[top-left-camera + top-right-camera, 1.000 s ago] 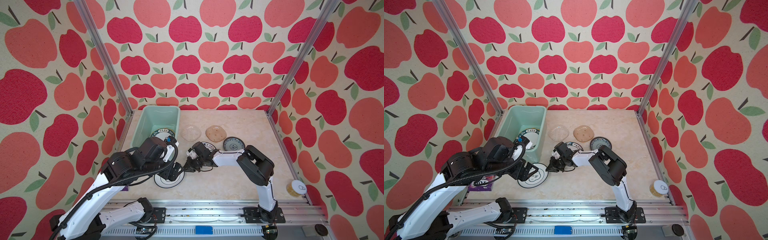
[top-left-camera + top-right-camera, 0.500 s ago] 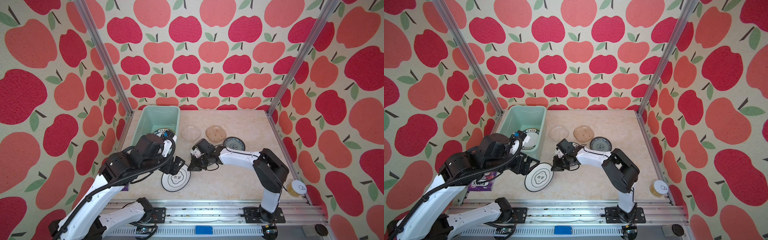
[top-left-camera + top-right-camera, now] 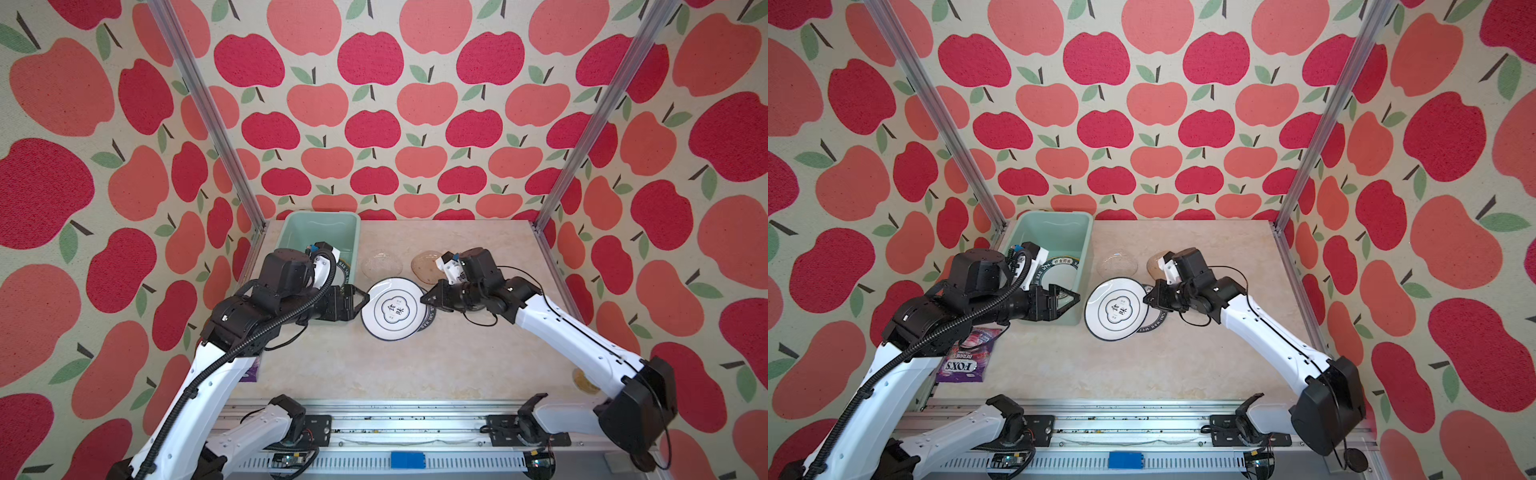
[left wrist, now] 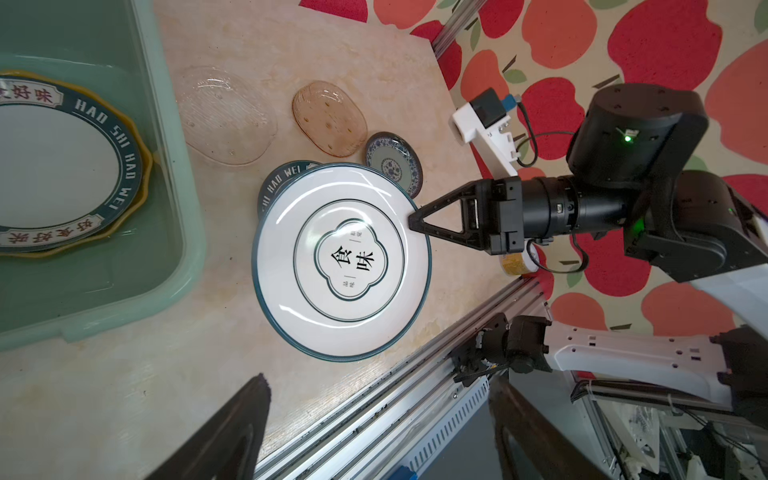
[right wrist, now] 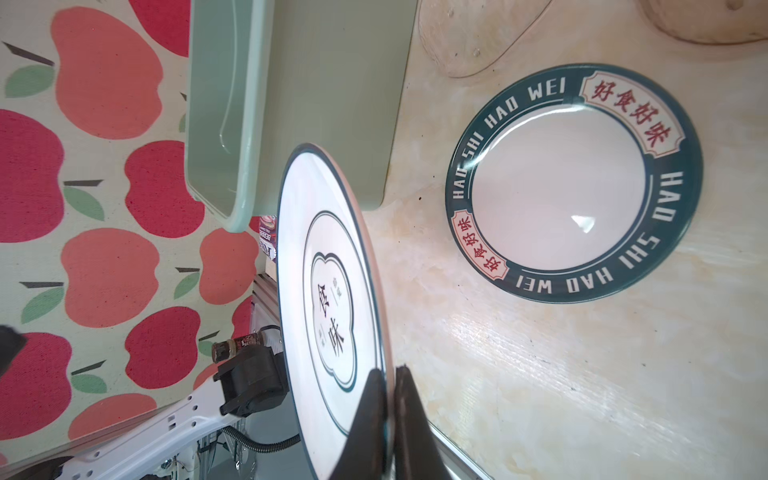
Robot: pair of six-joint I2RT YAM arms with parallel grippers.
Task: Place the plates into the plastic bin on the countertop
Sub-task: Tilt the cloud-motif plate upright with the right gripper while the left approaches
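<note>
The right gripper (image 3: pixel 424 298) is pinched tight on the rim of the white emblem plate (image 3: pixel 392 309), holding it tilted above the countertop (image 3: pixel 415 365). A lettered plate (image 5: pixel 573 183) lies flat right under its fingertips. The left gripper (image 3: pixel 359 301) faces it from the plate's far edge with its fingers spread wide, just beside the rim, though I can't tell whether it touches. The green bin (image 3: pixel 320 228) sits right alongside that left gripper with another lettered plate (image 4: pixel 124 166) inside on a yellow plate (image 4: pixel 148 170), while the clear plate (image 4: pixel 226 116), amber plate (image 4: pixel 330 118) and blue patterned plate (image 4: pixel 392 164) rest just beyond the right gripper.
</note>
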